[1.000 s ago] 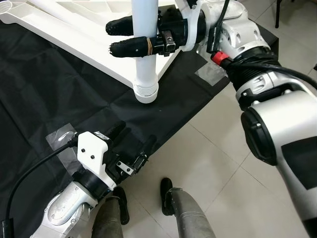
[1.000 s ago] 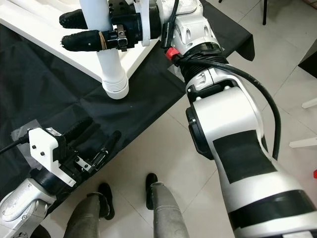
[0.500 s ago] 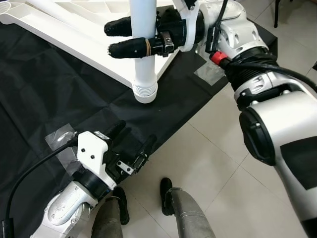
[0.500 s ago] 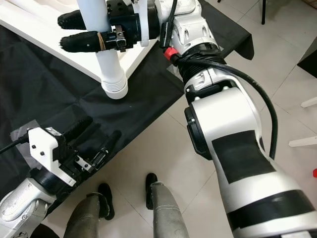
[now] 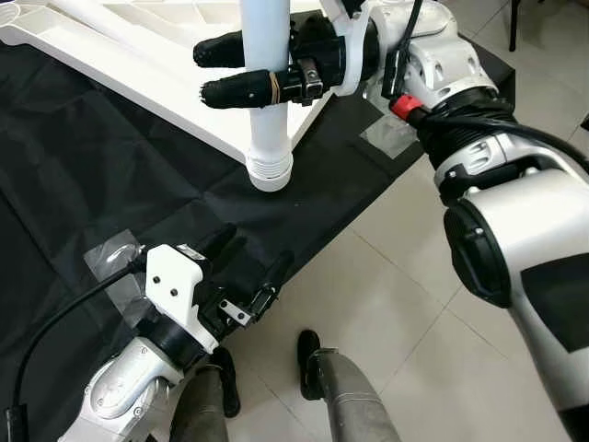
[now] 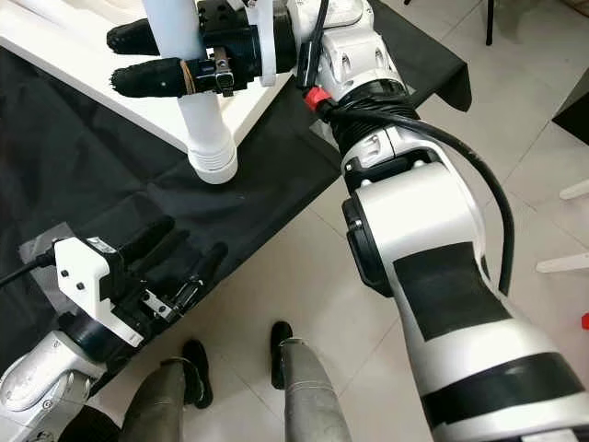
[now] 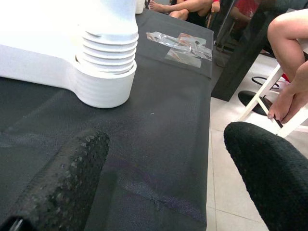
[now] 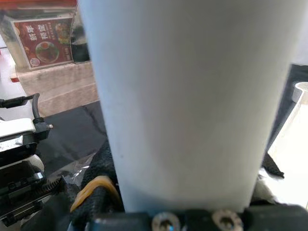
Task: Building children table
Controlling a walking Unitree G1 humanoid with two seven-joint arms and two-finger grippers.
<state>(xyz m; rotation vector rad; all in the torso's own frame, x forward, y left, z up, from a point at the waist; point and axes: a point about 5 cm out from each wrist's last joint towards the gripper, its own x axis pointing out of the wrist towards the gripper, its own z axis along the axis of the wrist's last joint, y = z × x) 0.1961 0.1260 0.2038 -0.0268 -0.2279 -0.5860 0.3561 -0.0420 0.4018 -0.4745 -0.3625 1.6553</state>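
Observation:
A white table leg (image 5: 268,92) stands upright in the corner socket (image 5: 270,173) of the white upturned tabletop (image 5: 138,64), which lies on a black cloth (image 5: 110,184). My right gripper (image 5: 230,69) is shut on the leg above the socket, one black finger either side. In the right wrist view the leg (image 8: 192,96) stands close in front of the camera. My left gripper (image 5: 248,267) hovers open low over the cloth's near edge, short of the socket (image 7: 103,84); its fingers (image 7: 62,183) hold nothing.
Clear tape patches (image 5: 391,138) hold the cloth to the table beneath it. My own feet (image 5: 313,364) stand by the cloth's edge. A person's bare legs (image 7: 288,62) and a white chair frame (image 7: 262,96) are beyond the cloth.

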